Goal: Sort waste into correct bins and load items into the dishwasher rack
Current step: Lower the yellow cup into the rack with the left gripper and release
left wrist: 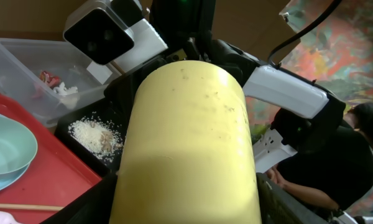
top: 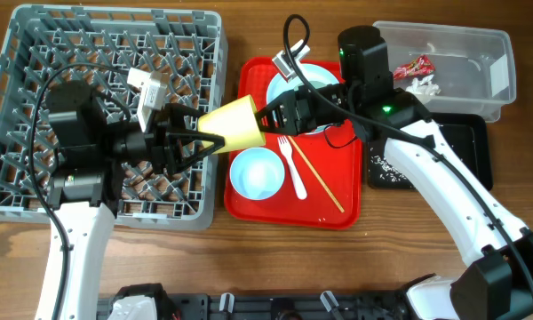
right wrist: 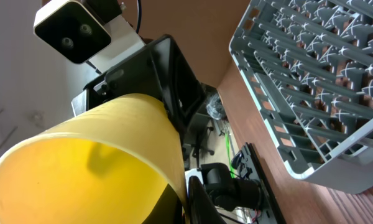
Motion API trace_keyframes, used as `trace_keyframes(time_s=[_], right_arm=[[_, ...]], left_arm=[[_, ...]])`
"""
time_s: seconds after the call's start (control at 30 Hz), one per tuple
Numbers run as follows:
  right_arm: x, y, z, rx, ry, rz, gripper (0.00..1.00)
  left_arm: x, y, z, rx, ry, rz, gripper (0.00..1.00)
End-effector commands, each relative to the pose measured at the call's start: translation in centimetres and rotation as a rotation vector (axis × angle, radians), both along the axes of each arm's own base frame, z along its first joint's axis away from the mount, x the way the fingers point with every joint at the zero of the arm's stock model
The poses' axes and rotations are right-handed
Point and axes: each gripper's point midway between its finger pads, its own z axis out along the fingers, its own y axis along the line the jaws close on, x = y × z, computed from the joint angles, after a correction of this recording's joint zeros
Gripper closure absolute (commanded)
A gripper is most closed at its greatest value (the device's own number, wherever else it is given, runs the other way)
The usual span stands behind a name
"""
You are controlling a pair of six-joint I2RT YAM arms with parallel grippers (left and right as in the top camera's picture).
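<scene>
A small yellow cup (top: 235, 124) hangs on its side in the air between the dishwasher rack (top: 35, 53) and the red tray. My right gripper (top: 268, 116) pinches its rim, one finger inside and one outside, as the right wrist view (right wrist: 189, 202) shows. My left gripper (top: 206, 135) has a finger on each side of the cup's narrow end. The cup fills the left wrist view (left wrist: 186, 137). A pale blue bowl (top: 255, 173), a white fork (top: 293, 164) and a chopstick (top: 324, 182) lie on the red tray. Another pale bowl on a white plate (top: 280, 89) is partly hidden by my right arm.
The red serving tray (top: 249, 204) lies in the middle. The clear tub (top: 493, 80) at the back right holds a red wrapper (top: 415, 65) and a white tissue (top: 424, 84). The black tray (top: 466, 147) holds rice scraps (top: 389, 169). The rack's grey pegs show in the right wrist view (right wrist: 311, 93).
</scene>
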Motion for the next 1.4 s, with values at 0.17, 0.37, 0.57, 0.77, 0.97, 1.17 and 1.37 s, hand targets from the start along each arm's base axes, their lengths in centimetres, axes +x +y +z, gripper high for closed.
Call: trace_keyframes(time_s=[0.17,0.37,0.57,0.77,0.97,1.17,1.37], right_arm=[[-0.3,0.1,0.7,0.015,-0.011,0.018,0.96],[-0.3,0.1,0.7,0.015,-0.011,0.017,0.78],[0.4,-0.4,0.6,0.008,-0.011,-0.013,0.64],[3.7,-2.3,-2.2,-0.122,0.040,-0.207,0.58],[6.6,-7.1,-9.0,-0.470,0.071,-0.474,0.55],[5.2,-10.1,-12.6,-0.707,0.055,-0.488,0.56],[4.2,-12.5,-14.1,-0.869,0.004,-0.467,0.56]], left_arm=[[0.1,0.0,0.3,-0.001,-0.011,-0.005,0.44],[0.7,0.1,0.1,0.011,-0.009,0.031,0.46],[2.2,0.5,-0.5,0.043,-0.001,0.124,0.47],[5.9,2.5,-3.5,0.150,0.105,0.385,0.55],[8.3,7.5,-8.1,0.309,0.286,0.703,0.76],[7.5,13.1,-10.5,0.509,0.466,0.979,0.96],[4.9,19.0,-8.6,0.738,0.571,1.249,0.96]])
